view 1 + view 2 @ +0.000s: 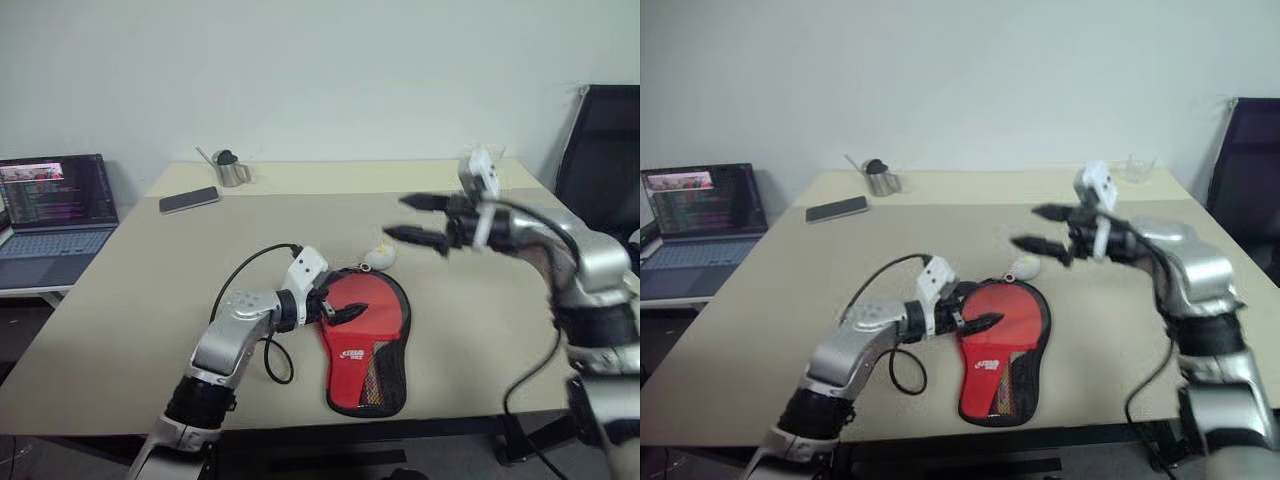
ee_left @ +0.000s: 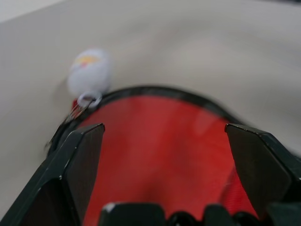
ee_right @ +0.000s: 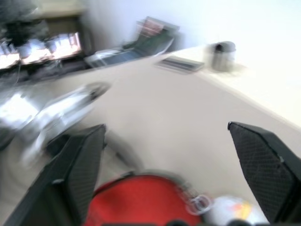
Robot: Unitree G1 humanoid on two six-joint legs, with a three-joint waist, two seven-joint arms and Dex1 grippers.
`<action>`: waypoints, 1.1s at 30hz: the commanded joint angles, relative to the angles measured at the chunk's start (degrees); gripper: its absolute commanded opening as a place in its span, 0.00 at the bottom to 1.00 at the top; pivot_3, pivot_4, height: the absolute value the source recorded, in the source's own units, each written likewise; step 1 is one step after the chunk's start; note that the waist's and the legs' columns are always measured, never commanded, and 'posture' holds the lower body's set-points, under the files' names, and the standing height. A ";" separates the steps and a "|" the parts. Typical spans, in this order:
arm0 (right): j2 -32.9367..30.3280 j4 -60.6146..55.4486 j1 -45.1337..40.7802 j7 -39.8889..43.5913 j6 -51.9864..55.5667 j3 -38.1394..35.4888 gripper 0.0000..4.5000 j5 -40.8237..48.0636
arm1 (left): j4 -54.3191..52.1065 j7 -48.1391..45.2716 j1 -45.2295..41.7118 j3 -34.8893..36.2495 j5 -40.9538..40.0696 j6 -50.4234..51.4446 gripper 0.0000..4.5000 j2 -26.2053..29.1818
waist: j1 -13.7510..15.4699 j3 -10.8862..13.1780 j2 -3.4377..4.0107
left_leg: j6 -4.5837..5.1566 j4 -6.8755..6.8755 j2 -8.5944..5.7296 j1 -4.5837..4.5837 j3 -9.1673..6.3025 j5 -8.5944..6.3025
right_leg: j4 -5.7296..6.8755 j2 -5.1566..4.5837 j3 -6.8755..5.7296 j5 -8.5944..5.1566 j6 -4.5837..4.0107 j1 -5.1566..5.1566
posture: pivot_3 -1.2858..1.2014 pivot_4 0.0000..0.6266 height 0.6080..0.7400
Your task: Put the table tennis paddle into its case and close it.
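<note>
Two arms work over one pale worktop (image 1: pixel 120 330), where the case (image 1: pixel 368 340) lies flat near the front edge, its round end toward the far side and its white charm (image 1: pixel 378 256) just beyond the rim, probably so the zip can be reached. No separate paddle is visible, so it is likely already inside. Left pincer (image 1: pixel 338 312) hangs released, empty, low at the case's round end; right pincer (image 1: pixel 418 220) is raised above, spread and empty.
</note>
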 commanded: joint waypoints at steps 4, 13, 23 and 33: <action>9.71 28.82 -11.98 -20.99 -10.73 -1.78 1.00 -10.69 | 5.45 6.64 0.65 -0.74 2.13 -4.18 1.00 -4.64 | 0.29 0.00 0.01 | -0.25 -0.09 0.02 -0.18 -0.06 0.14 | -0.05 -0.02 -0.05 0.03 -0.06 -0.16 | 0.52 0.24 1.00; 19.38 54.47 -17.08 -33.04 -21.90 -4.62 1.00 -14.88 | 1.64 9.10 3.24 -1.44 2.98 -2.43 1.00 -4.67 | 0.12 0.04 0.08 | -0.26 -0.17 -0.01 -0.29 0.06 0.13 | -0.16 -0.10 0.03 0.03 -0.06 -0.25 | 0.52 0.24 1.00; 23.13 59.97 -16.44 -38.52 -22.83 -6.90 1.00 -17.31 | -7.95 11.89 7.42 0.01 2.95 2.47 1.00 -1.81 | -0.09 0.07 0.13 | -0.12 -0.17 0.00 -0.21 0.05 0.06 | -0.07 -0.08 0.04 0.03 -0.06 -0.23 | 0.52 0.24 1.00; 25.23 60.76 -16.61 -39.49 -23.08 -8.92 0.72 -17.97 | -12.23 14.15 9.47 0.97 2.16 5.42 1.00 -1.16 | -0.10 0.08 0.15 | -0.12 -0.18 0.00 -0.21 0.04 0.06 | -0.10 -0.07 0.03 0.03 -0.06 -0.23 | 0.52 0.24 1.00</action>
